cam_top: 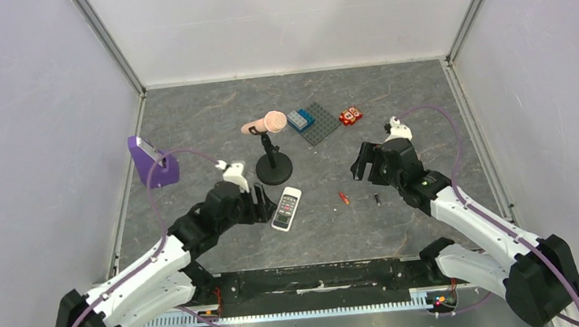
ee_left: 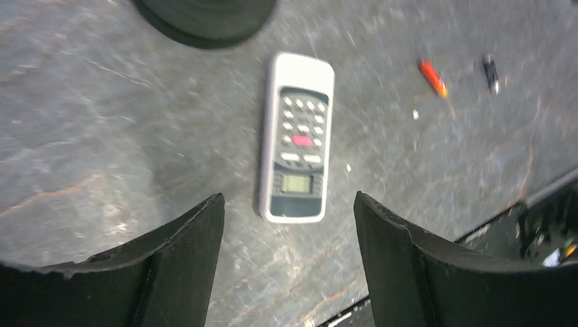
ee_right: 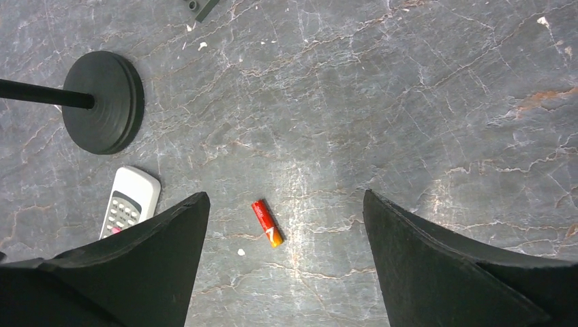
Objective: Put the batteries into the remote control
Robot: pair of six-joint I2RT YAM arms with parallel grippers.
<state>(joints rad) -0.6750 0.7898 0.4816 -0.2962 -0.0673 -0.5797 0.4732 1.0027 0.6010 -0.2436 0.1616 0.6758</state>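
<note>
Your left gripper (ee_left: 287, 199) is spread wide and holds nothing. In the left wrist view its two black fingers (ee_left: 184, 252) flank the screen end of the small white oblong remote control (ee_left: 296, 136), and they do not touch it. The remote control lies flat and face up on the grey marbled table (ee_left: 102, 122), dark screen toward the gripper and rows of grey and red buttons running away from it. From above, the left gripper (cam_top: 263, 205) sits just beside the left edge of the remote control (cam_top: 286, 209). The round black stand base (cam_top: 274, 169) is near the remote's far end. Your right gripper (ee_right: 286, 196) is also wide open and empty. The thin red-orange cylindrical battery (ee_right: 267, 223) lies on the table below its fingers (ee_right: 436, 259), touching neither. In the top view that red-orange battery (cam_top: 343, 198) lies to the right of the remote, apart from it. The thin black cylindrical battery (cam_top: 377, 199) lies near it, further right. The right gripper (cam_top: 362, 165) is poised near both batteries.
</note>
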